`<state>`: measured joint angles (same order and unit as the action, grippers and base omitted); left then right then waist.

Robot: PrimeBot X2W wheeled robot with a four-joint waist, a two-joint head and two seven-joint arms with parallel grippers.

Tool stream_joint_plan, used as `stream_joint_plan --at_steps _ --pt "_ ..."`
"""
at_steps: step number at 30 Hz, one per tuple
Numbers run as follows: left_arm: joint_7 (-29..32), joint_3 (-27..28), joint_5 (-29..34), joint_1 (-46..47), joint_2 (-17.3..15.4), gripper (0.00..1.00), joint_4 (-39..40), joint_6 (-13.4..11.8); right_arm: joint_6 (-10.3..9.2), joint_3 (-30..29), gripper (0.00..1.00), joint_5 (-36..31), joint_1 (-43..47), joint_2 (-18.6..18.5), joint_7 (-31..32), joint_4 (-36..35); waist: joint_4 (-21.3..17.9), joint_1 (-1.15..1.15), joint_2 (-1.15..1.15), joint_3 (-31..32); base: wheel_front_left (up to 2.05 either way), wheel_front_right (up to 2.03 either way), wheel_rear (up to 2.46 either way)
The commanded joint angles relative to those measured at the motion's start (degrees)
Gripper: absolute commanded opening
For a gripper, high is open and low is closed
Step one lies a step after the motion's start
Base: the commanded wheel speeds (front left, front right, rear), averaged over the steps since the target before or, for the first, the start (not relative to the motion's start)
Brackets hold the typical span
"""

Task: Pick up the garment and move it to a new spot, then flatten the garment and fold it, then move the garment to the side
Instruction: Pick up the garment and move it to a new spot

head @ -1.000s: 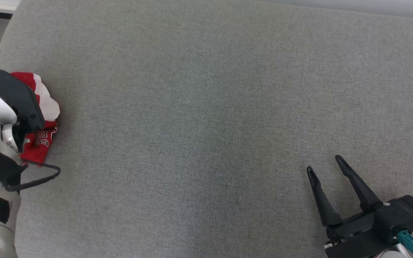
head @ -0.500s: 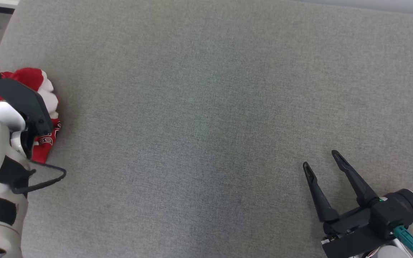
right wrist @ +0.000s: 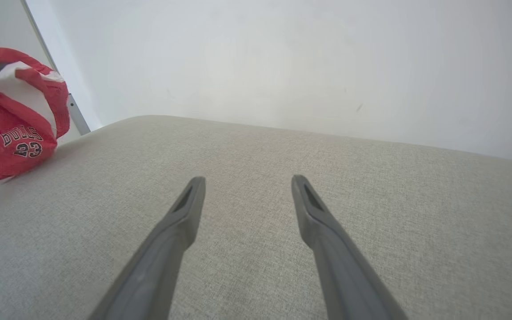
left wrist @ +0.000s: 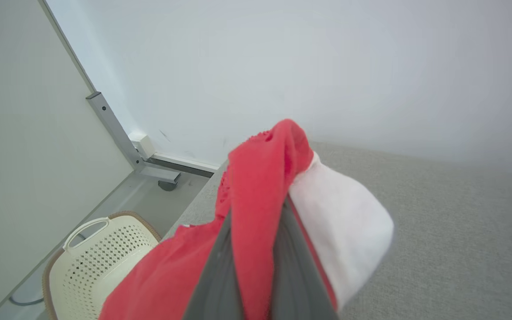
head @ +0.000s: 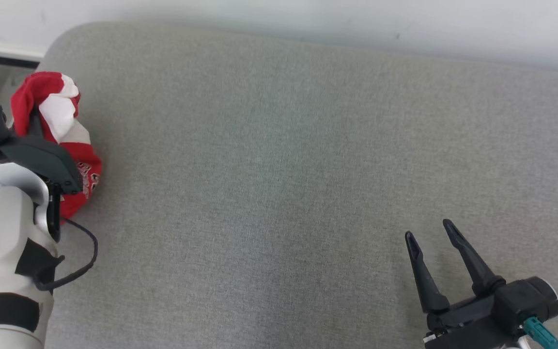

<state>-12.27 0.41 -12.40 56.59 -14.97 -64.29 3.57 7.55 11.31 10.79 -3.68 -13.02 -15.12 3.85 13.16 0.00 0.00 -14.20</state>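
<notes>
A cream perforated basket (left wrist: 100, 262) with a loop handle stands on the floor beside the left end of the grey cushioned surface (head: 279, 169). Only its rim and part of its holed wall show; the rest lies behind the garment (left wrist: 260, 186), so its contents cannot be told.

The garment is a red and white jersey lettered "BULLS 23" (right wrist: 16, 129). It hangs bunched from the left jaws at the surface's rounded left corner (head: 61, 121). Whether its lowest fold touches the cushion cannot be told.

The left arm (head: 3, 242) comes up the lower left of the head view, a pale forearm with a black wrist bracket and a loose black cable (head: 80, 261) looping beside it. Its jaws are closed on the garment: in the left wrist view the two dark fingers (left wrist: 220, 271) stand pressed together with red cloth pinched between them and draped over their tips.

The right arm (head: 502, 305) sits at the lower right, well apart from the garment. Its jaws are spread wide and grip nothing, the long fingers (head: 468, 261) pointing up and slightly left over bare grey fabric.
</notes>
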Motion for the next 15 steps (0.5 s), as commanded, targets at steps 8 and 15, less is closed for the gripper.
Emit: stream_joint_plan --at_steps 8,15 --pt "-2.86 -0.39 -0.81 -4.22 2.5 0.0 8.87 0.92 -0.12 -2.81 1.0 0.25 3.86 2.96 -0.04 -0.25 -2.78 0.0 0.0 8.01 0.0 0.0 0.0" --pt "-2.88 -0.55 -3.53 -10.18 6.54 0.0 19.44 2.0 -0.12 -4.47 1.0 -0.09 5.86 4.97 -0.06 -0.8 -8.33 0.0 0.0 12.62 0.0 0.0 0.0"
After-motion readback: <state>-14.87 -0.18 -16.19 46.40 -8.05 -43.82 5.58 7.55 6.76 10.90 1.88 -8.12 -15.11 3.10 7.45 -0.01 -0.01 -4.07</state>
